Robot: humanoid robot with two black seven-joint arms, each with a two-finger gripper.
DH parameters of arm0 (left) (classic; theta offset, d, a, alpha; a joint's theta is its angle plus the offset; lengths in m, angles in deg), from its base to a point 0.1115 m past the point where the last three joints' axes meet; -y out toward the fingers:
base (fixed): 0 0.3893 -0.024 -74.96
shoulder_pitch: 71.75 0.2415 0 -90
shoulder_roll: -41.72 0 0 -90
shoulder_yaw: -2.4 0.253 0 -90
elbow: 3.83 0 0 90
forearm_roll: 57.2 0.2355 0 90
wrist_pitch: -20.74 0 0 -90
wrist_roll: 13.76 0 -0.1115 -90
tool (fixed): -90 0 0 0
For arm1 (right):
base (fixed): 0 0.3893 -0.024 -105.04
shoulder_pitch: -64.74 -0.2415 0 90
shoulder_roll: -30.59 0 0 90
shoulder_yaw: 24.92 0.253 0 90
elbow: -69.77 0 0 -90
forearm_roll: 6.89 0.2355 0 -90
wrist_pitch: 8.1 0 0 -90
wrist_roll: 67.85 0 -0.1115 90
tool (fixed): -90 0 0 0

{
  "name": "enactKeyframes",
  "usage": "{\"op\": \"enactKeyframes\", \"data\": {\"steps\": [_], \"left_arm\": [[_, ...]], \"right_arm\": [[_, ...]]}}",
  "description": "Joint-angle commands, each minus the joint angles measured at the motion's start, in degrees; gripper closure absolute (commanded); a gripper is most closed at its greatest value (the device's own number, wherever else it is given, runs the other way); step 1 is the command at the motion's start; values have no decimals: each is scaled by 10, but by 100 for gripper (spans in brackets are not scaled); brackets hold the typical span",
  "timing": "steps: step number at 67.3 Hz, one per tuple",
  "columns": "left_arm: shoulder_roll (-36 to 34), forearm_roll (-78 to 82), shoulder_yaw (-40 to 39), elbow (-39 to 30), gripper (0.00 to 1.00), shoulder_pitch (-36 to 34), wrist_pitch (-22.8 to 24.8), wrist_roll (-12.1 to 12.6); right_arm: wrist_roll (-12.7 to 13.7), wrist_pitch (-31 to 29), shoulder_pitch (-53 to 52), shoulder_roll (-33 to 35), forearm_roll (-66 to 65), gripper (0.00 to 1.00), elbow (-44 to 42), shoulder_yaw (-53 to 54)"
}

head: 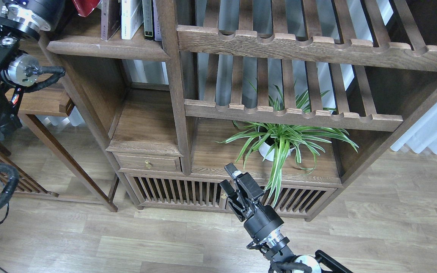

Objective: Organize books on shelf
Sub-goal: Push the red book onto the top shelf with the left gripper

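The shelf (89, 45) is the dark brown plank compartment at the top left. Thin upright books (131, 19) stand at its right end. A corner of the red book (85, 5) shows at the top edge above the plank's left end. My left arm's wrist (32, 17) is right beside it, but the fingers are cut off by the top edge, so I cannot see what holds the book. The yellow-green book is out of view. My right gripper (228, 177) is open and empty, low in front of the cabinet's base.
Slatted, notched racks (298, 45) fill the right of the bookcase. A potted spider plant (279, 144) stands below them, just beyond my right gripper. A lower plank compartment (146, 121) sits over a small drawer (148, 163). A wooden side table (40, 102) stands at the left.
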Motion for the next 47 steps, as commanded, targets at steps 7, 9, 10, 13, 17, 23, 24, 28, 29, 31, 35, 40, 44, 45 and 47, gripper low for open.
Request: {"op": "enactKeyframes", "data": {"steps": [7,9,10,13,17,23,24,28,29,31,35,40,44,45,47], "left_arm": [[-5,-1,7,1,95,2,0,0],[-5,-2,7,3,95,3,0,0],[-5,-2,7,3,95,4,0,0],[-6,-2,8,4,95,7,0,0],[-5,-2,8,4,95,8,0,0],[-5,-2,8,5,95,17,0,0],[-6,-2,8,6,95,18,0,0],[-5,-2,8,9,95,22,0,0],[-5,-2,8,10,95,22,0,0],[-4,-2,8,11,95,22,1,0],[-4,-2,9,15,95,22,0,0],[-2,-2,9,25,95,22,0,0],[0,-2,9,32,95,21,0,0],[0,-3,9,33,95,21,0,0],[0,-3,9,37,95,21,0,0]], "right_arm": [[0,0,1,0,1,12,-2,-5],[0,0,1,0,1,12,-2,-6],[0,0,1,0,1,12,-2,-6],[0,0,1,0,1,12,-1,-7],[0,0,3,0,1,12,0,-7],[0,0,12,0,1,12,2,-7],[0,0,13,0,1,12,2,-7],[0,0,14,0,1,12,2,-6],[0,0,14,0,1,12,2,-6],[0,0,14,0,1,12,2,-5],[0,0,14,0,2,12,2,-4],[0,0,14,0,3,12,2,-3],[0,0,14,0,3,12,2,-3],[0,0,14,0,3,12,2,-3],[0,0,14,0,3,12,2,-3]]}}
